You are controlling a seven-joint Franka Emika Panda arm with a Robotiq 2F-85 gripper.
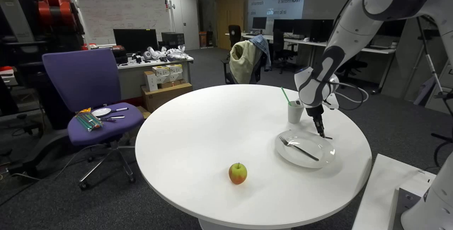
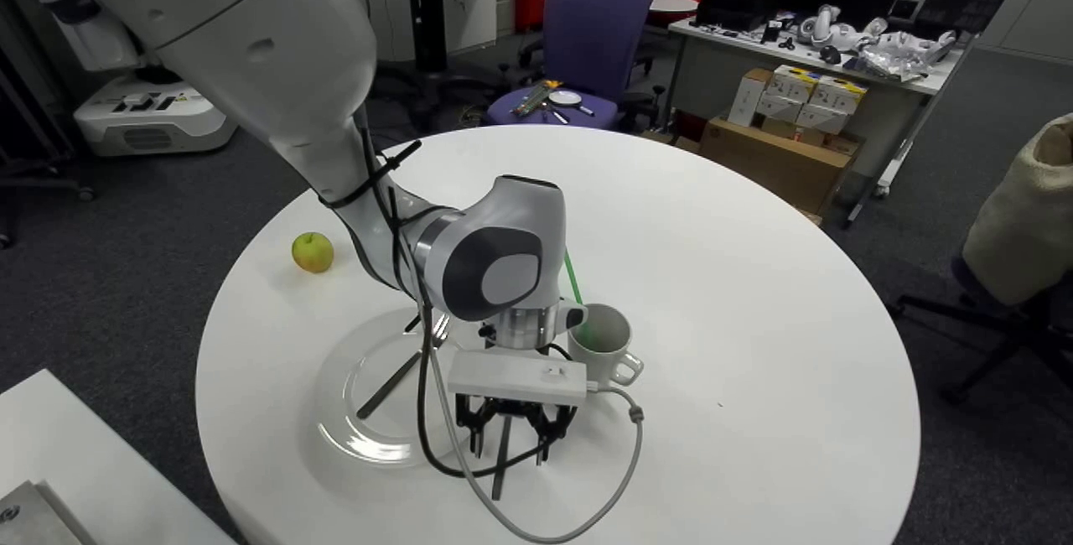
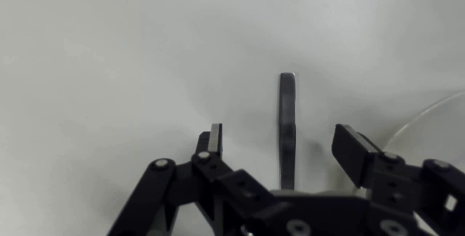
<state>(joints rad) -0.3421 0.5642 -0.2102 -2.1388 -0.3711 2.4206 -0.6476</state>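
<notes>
My gripper (image 3: 277, 130) is open in the wrist view, its fingers apart on both sides of a slim dark handle (image 3: 287, 119). Neither finger touches the handle, whose lower end is hidden behind the gripper body. In an exterior view the handle (image 2: 501, 478) lies on the table beside a white plate (image 2: 331, 398), beneath the gripper (image 2: 510, 459). A fork (image 1: 300, 149) rests across the plate. Close behind the gripper (image 1: 321, 136) stands a white mug (image 1: 294, 114) with a green stick (image 1: 286, 96) leaning in it. What the handle belongs to cannot be made out.
A red and green apple (image 1: 238, 174) sits on the round white table (image 1: 198, 131), away from the arm. Cables (image 2: 620, 478) loop down from the wrist near the tabletop. A purple chair (image 1: 85, 81) holding small items stands beyond the table's edge.
</notes>
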